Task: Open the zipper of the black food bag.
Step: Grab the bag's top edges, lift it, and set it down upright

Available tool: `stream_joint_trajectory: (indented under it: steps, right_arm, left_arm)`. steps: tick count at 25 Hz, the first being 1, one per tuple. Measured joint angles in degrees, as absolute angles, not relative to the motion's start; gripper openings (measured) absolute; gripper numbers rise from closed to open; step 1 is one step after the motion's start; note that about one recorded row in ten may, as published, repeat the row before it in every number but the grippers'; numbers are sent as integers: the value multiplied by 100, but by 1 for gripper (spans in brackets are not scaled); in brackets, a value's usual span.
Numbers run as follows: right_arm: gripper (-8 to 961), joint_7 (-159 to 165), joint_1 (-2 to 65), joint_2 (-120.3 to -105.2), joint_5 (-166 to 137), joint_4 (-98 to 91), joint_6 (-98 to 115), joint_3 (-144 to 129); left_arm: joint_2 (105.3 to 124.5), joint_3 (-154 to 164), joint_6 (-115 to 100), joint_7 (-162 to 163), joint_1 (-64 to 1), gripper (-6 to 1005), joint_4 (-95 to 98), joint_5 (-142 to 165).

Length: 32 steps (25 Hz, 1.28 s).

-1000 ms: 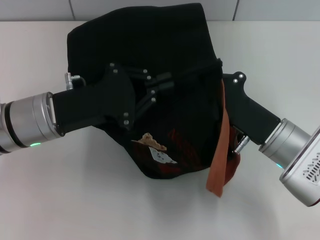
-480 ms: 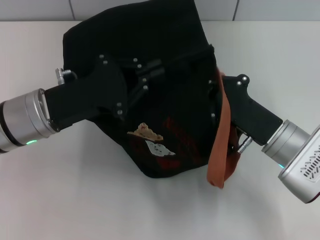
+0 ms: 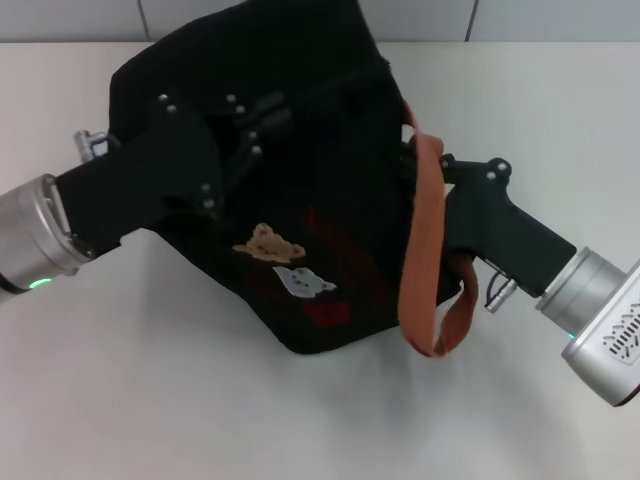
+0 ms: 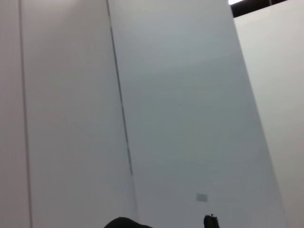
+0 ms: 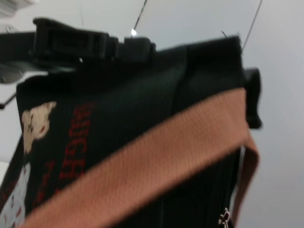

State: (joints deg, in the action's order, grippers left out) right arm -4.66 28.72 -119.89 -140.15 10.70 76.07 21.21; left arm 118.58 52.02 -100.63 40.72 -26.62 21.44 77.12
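2 grippers: left gripper [image 3: 262, 108] on bag top, right gripper [image 3: 420, 180] at side; fingers unclear.
Change: boxy black fabric food bag [image 3: 300, 200] swung leftward; zipper probably still shut.

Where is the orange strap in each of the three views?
Head view: the strap hangs down the bag's right end, beside the right gripper.
Left wrist view: not in it.
Right wrist view: strap crosses the bag slantwise.
Shared landmark: the bear picture.

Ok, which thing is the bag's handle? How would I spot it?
Find the big black bag in the middle of the table, between the two robot arms. On its side nearest the right arm hangs the handle, a long strap looping down. It's the only orange-brown thing there.
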Motion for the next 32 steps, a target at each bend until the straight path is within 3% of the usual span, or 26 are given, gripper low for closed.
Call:
stream_joint_trajectory:
  steps: [32]
  right_arm:
    - [103, 8, 2308, -11983, -14007, 1043, 7975, 3479]
  left_arm:
    - [11873, 3960, -9895, 3454, -2047, 60, 1258, 7644]
